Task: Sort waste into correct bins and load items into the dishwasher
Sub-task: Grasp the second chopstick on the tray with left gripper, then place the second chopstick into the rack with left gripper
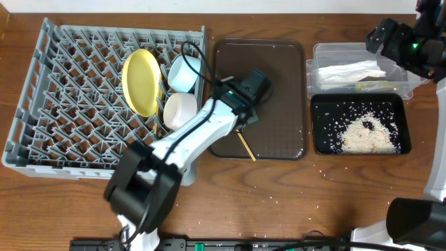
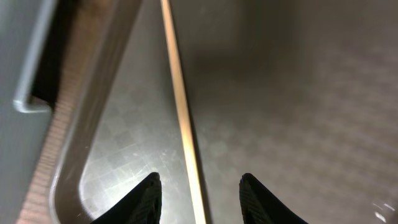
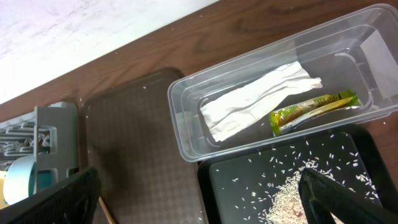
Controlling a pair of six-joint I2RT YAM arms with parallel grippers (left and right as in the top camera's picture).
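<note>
Left wrist view: my left gripper (image 2: 200, 186) straddles the chopstick (image 2: 180, 106), which lies flat on the brown tray (image 2: 298, 93). My jaws are apart, with a gap on either side. Thin, stiff, light and smooth, it will likely roll or pivot, so I'd pinch mid-length. Only one stick lies there. My right gripper (image 3: 196, 193) hangs wide and empty.

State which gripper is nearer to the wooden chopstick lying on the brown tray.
Left. The left gripper hangs directly over the chopstick, a fingertip on each side. The right gripper is far off, above the clear tub and black tray.
</note>
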